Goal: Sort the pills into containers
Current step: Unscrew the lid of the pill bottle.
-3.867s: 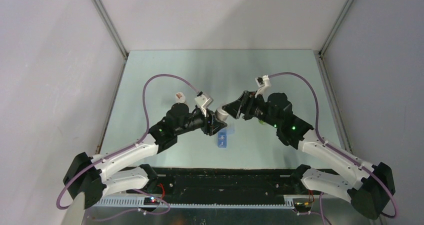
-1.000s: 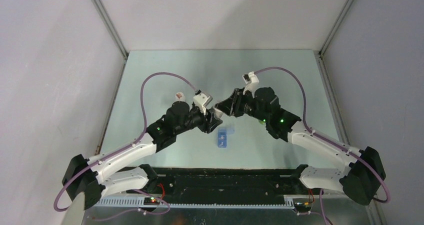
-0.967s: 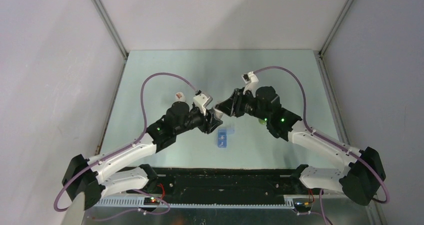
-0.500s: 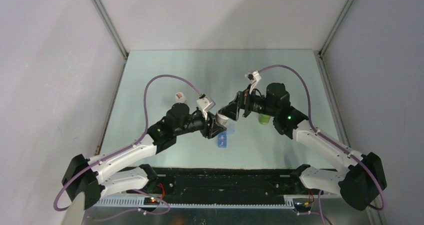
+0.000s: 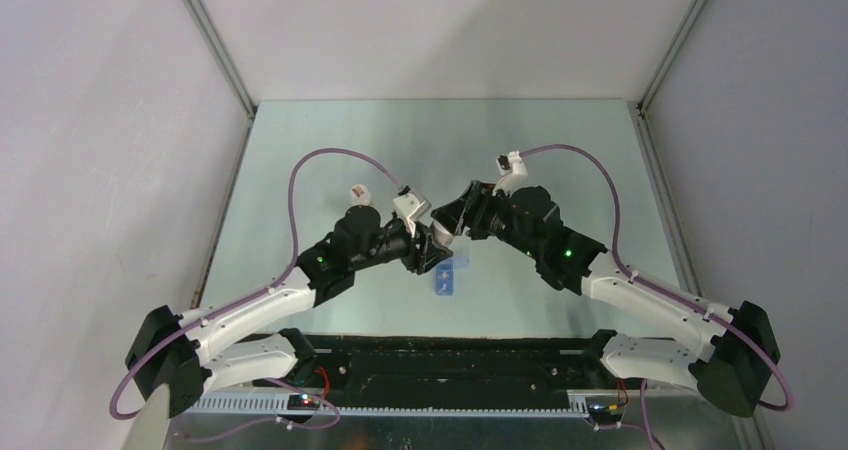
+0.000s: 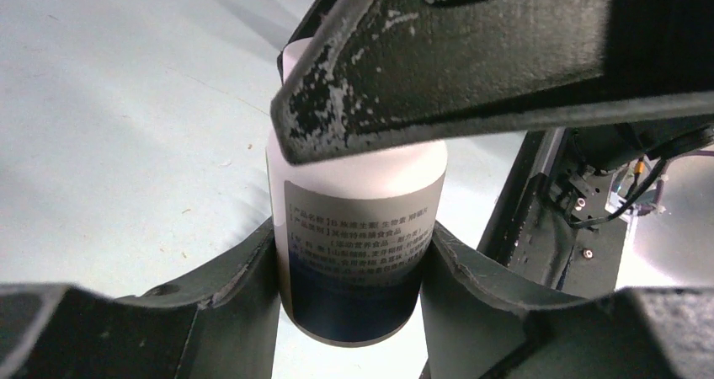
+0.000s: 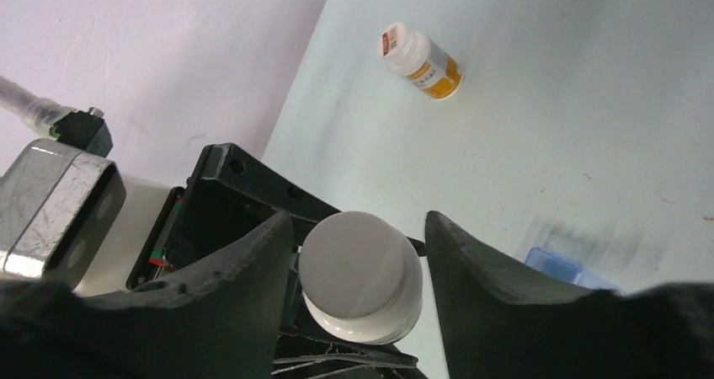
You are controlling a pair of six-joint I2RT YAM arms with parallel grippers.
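Top external: translucent rectangular pill box (image 5: 446, 278)

Fixed view high above, looking down the table (image 5: 330, 140), wrist views close-up (facing each other), sharing one white bottle (image 6: 358, 227)

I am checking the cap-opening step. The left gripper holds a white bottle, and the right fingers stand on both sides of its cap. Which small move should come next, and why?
Probably close the right gripper onto the cap. Its fingers flank it, but a firm pinch is not evident; the left gripper clamps the bottle, and the cap is on.
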